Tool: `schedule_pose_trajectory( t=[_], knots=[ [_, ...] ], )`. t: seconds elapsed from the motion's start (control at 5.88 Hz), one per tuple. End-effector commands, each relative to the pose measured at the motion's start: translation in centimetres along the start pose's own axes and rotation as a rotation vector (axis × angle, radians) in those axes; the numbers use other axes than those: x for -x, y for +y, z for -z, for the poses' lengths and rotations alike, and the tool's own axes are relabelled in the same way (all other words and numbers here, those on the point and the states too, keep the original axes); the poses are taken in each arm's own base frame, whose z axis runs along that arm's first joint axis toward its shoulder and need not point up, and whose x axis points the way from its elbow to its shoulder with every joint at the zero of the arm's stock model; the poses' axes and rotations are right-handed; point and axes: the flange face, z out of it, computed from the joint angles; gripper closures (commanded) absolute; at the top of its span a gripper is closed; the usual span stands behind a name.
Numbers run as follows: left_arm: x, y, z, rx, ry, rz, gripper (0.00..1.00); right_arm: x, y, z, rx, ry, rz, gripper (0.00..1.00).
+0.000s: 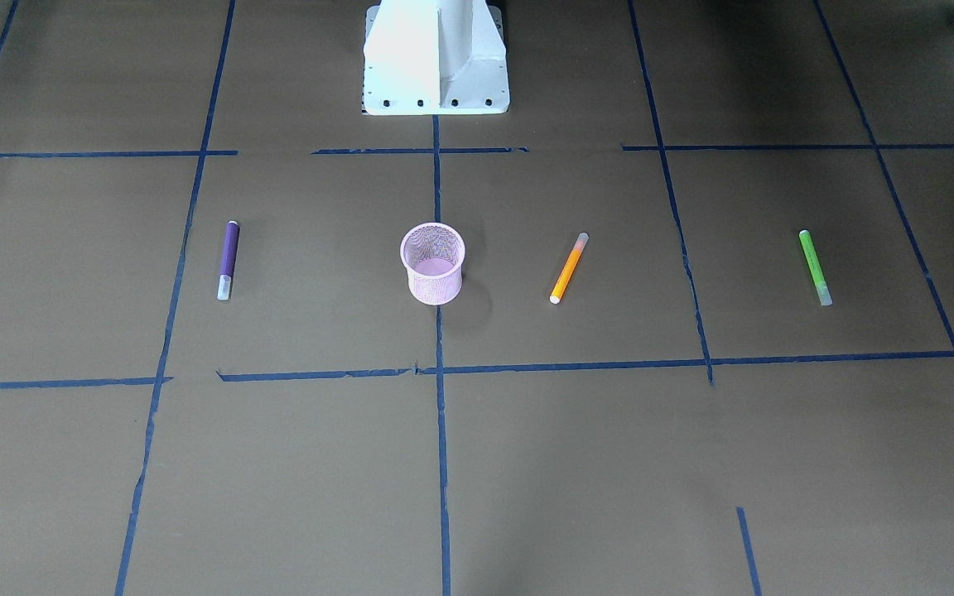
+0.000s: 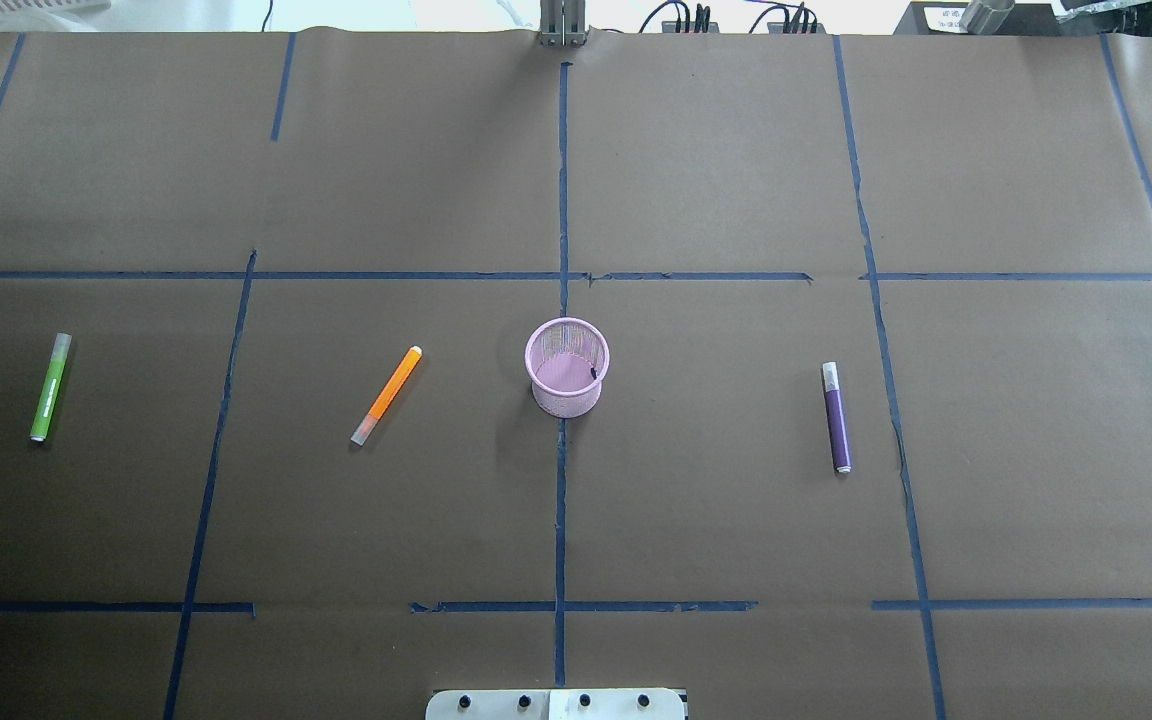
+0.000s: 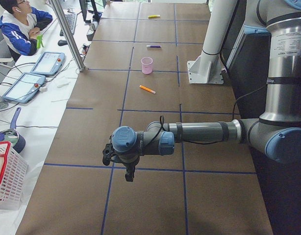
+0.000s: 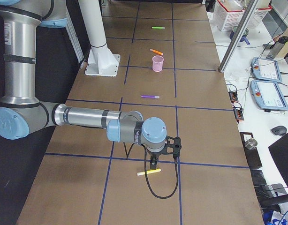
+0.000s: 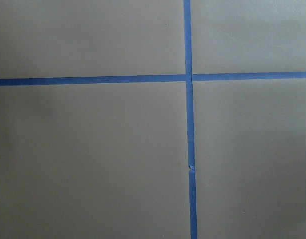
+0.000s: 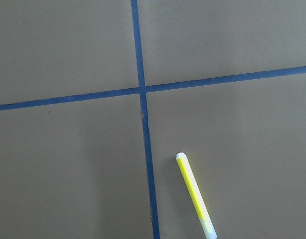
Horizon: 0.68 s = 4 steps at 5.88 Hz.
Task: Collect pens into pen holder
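At the middle of the worktop (image 2: pixel 716 500) the pen holder (image 2: pixel 567 366) stands upright and empty on the centre tape line (image 2: pixel 560 500). The orange pen (image 2: pixel 387 396) is near it on my left side, the green pen (image 2: pixel 50 387) far out left, and the purple pen (image 2: pixel 836 417) off to the right. Purple and green lie roughly near-to-far, pale caps away from the robot. Orange lies diagonally, cap toward the near left. A yellow pen (image 6: pixel 195 194) lies slantwise at the right end, just under the right pincer (image 4: pixel 154 165). The left pincer (image 3: pixel 128 171) hangs over bare paper. I cannot tell whether either pincer is spread or pressed together. My worry is a thin, round pen rolling or skidding if I close along its axis rather than across it. A pen lowered at a slant could also tip the light mesh cup.
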Motion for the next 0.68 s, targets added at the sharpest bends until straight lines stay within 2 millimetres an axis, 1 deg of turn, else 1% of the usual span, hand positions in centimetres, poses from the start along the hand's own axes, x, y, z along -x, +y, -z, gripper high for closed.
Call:
schedule_pose_trajectory(
  t=[0.0,0.51],
  knots=[
    [0.0,0.0,0.0,0.0,0.0,0.0,0.0,-0.28,0.03,-0.2,0.004,0.009,-0.011,0.0],
    [0.01,0.0,0.0,0.0,-0.002,0.002,0.0,-0.37,0.1,-0.27,0.005,0.009,-0.003,0.0]
  ],
)
